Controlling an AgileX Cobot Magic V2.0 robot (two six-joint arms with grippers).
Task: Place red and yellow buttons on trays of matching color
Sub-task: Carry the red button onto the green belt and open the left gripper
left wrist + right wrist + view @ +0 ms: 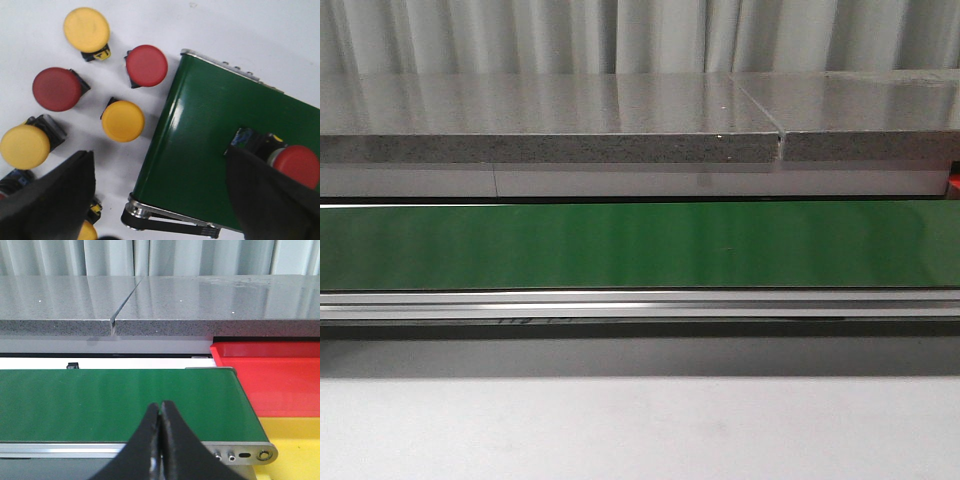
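In the left wrist view, several red and yellow buttons lie on the white table: red ones and yellow ones. Another red button lies on the green conveyor belt, partly hidden by one finger. My left gripper stands wide open above the belt's end, with nothing between its fingers. In the right wrist view, the red tray and the yellow tray sit past the belt's other end. My right gripper is shut and empty over the belt.
The front view shows the green belt, its metal rail, a grey stone counter behind it and white table in front. The belt's roller and drive band are at its end near the loose buttons.
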